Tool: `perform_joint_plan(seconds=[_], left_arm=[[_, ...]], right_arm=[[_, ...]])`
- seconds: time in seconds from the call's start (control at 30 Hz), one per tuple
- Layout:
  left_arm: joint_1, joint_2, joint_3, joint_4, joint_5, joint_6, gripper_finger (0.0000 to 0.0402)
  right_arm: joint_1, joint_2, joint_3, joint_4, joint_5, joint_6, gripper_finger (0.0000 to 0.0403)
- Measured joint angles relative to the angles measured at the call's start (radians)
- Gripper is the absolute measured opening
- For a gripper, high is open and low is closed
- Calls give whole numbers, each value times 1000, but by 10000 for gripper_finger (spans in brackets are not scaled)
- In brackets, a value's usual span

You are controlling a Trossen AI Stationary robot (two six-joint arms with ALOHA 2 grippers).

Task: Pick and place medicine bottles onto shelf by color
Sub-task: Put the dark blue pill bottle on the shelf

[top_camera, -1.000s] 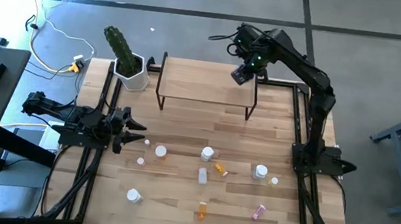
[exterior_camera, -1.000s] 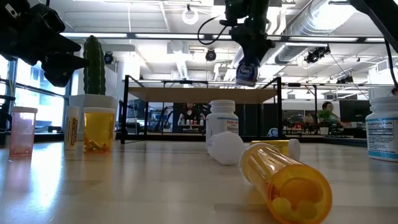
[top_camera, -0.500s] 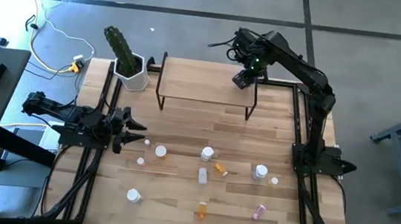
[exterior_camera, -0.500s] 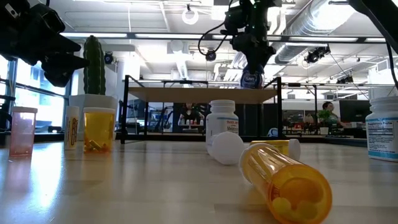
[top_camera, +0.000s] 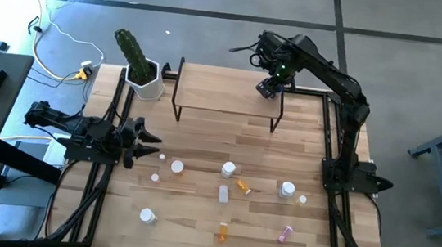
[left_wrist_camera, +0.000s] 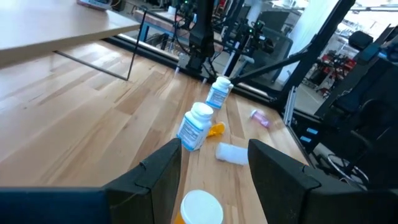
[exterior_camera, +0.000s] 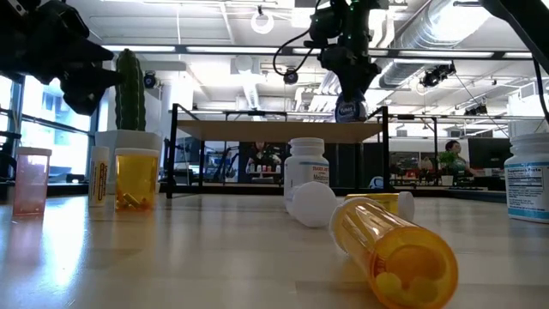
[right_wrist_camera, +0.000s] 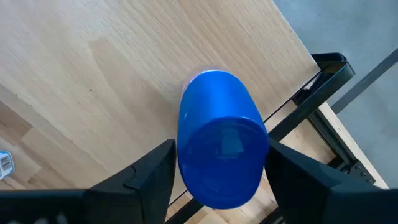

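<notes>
Showing, right gripper (top_camera: 268, 88): hanging over the shelf's (top_camera: 225, 99) right end and pinching the blue bottle (right_wrist_camera: 221, 146) between its two fingers.
Blue bottle: sitting upright between the right fingers (right_wrist_camera: 148, 180), its flat end facing the wrist camera; in the low view its base (exterior_camera: 350, 109) is meeting the shelf board (exterior_camera: 274, 130) at the right end.
Left gripper (top_camera: 147, 141): waiting at the table's left edge, fingers spread and holding nothing.
Containers: the tipped orange vial (exterior_camera: 396, 251) is lying with its closed bottom toward the low camera, pale pills showing inside; the upright orange vial (exterior_camera: 136, 178) is holding a few pills at its bottom; the pink vial (exterior_camera: 31, 180) is looking see-through.
Low view only: contents of the vials.
High view only: the remaining bottles scattering across the front half of the table (top_camera: 202, 142), well apart from the shelf, among them a white bottle (top_camera: 228, 169) near the middle.
Left wrist view only: two labelled white bottles (left_wrist_camera: 195, 126) standing near a small pink vial (left_wrist_camera: 259, 117).
</notes>
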Motion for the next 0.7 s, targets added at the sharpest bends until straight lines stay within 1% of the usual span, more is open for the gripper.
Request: perform_joint_plan(seconds=[0.13, 0.3, 0.5, 0.7], left_arm=[[0, 0, 0, 0, 0, -7, 177], [0, 0, 0, 2, -15, -75, 177], [0, 0, 0, 2, -31, -81, 178], [0, 0, 0, -3, -41, -106, 202]], right_arm=[[0, 0, 0, 3, 0, 2, 229], [0, 0, 1, 5, 0, 20, 229], [0, 0, 1, 28, 0, 26, 229], [0, -9, 4, 43, 0, 47, 229]])
